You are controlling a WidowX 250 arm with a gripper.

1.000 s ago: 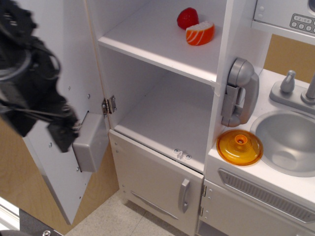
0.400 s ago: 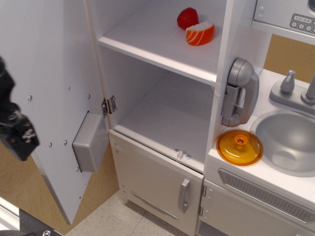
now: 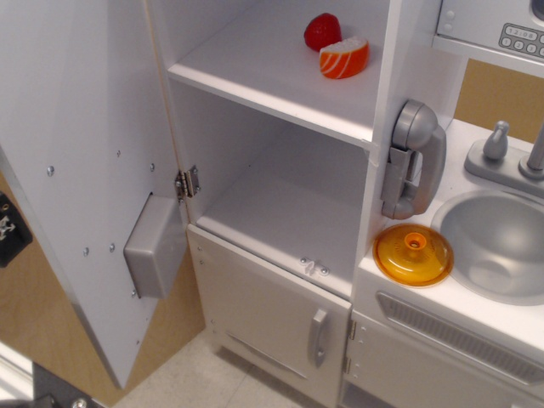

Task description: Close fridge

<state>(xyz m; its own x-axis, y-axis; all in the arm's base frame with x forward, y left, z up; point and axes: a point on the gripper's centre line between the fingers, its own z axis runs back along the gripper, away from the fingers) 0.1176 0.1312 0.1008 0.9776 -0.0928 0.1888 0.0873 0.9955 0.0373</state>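
The fridge point(image 3: 280, 183) is a tall white toy cabinet with white shelves, standing open. Its large door point(image 3: 81, 153) is swung wide to the left, inner face toward me, with a grey box point(image 3: 155, 248) mounted near the hinge point(image 3: 188, 181). The handle and dispenser panel are hidden on the door's far side. Only a small black part of my arm or gripper point(image 3: 10, 231) shows at the left edge, behind the door's outer edge; its fingers are not visible.
A red strawberry point(image 3: 323, 31) and an orange salmon piece point(image 3: 344, 58) lie on the upper shelf. A grey phone handset point(image 3: 413, 158) hangs on the fridge's right side. An orange lid point(image 3: 414, 253), sink point(image 3: 497, 242) and smaller lower door point(image 3: 276, 314) are to the right and below.
My black arm, which was in front of the door's inner face, has moved left and back behind the door's outer edge, almost out of view. The door has not visibly moved.
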